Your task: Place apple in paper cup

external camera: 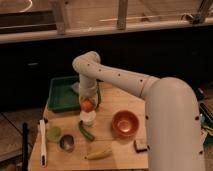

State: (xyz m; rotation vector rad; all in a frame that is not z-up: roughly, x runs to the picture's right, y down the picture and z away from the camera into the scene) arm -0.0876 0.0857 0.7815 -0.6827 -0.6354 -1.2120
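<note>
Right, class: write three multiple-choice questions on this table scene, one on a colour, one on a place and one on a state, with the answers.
1. The tray is: A green; B blue; C white.
2. Where is the apple? A in the tray; B at the top of the paper cup, right under the gripper; C on the floor.
3. The paper cup: A lies on its side; B stands upright; C is crushed flat.
Answers: 1 A, its rim and floor are green; 2 B, the apple sits between gripper and cup; 3 B, its mouth faces up.

text: none legible | end effector (pixel 88 101): just above paper cup (pixel 88 119)
</note>
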